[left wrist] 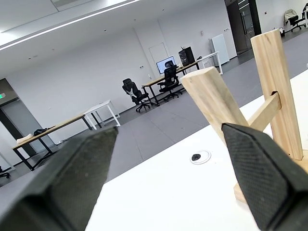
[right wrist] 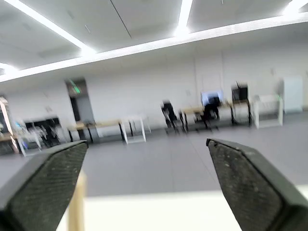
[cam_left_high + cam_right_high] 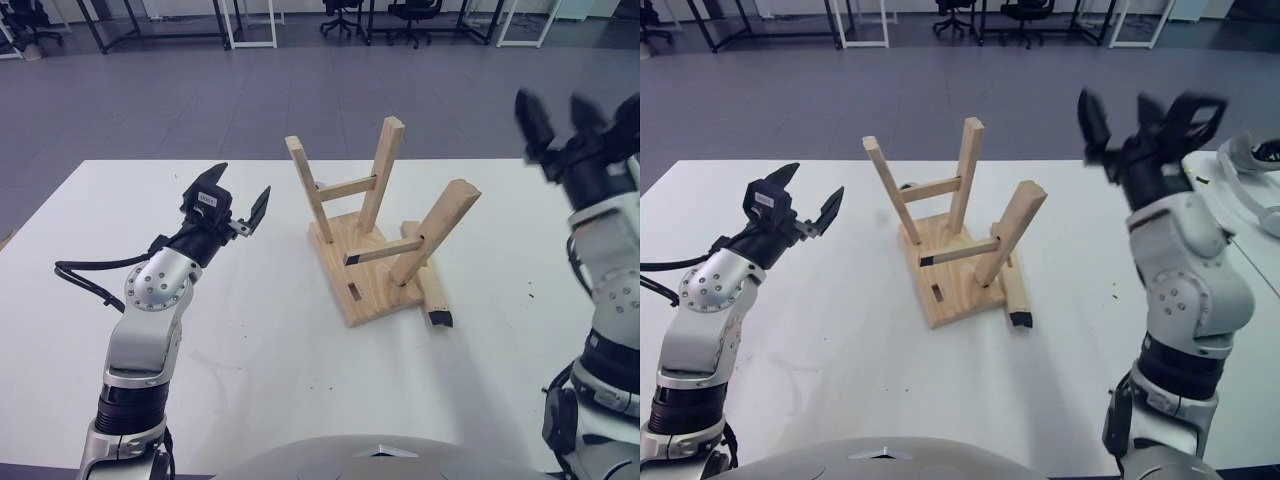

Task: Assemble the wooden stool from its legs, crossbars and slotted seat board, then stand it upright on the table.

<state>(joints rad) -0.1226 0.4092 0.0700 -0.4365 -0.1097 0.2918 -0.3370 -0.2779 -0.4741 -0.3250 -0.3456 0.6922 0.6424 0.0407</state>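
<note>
The wooden stool lies upside down mid-table: its slotted seat board [image 3: 366,280] rests flat on the table, with three legs [image 3: 381,173] sticking up, two joined by a crossbar, the third holding a crossbar with a free end. One loose leg [image 3: 432,292] lies beside the board's right edge. My left gripper [image 3: 238,200] hovers open to the left of the stool, empty. My right gripper [image 3: 1137,116] is raised high at the right, open and empty, well away from the stool. In the left wrist view two legs [image 1: 274,86] and a crossbar show just beyond my open fingers [image 1: 260,175].
The white table [image 3: 250,330] has free room left and front of the stool. A cable port [image 1: 198,156] sits in the tabletop behind the stool. A white object [image 3: 1255,160] lies at the far right. Desks and chairs [image 3: 410,15] stand in the room behind.
</note>
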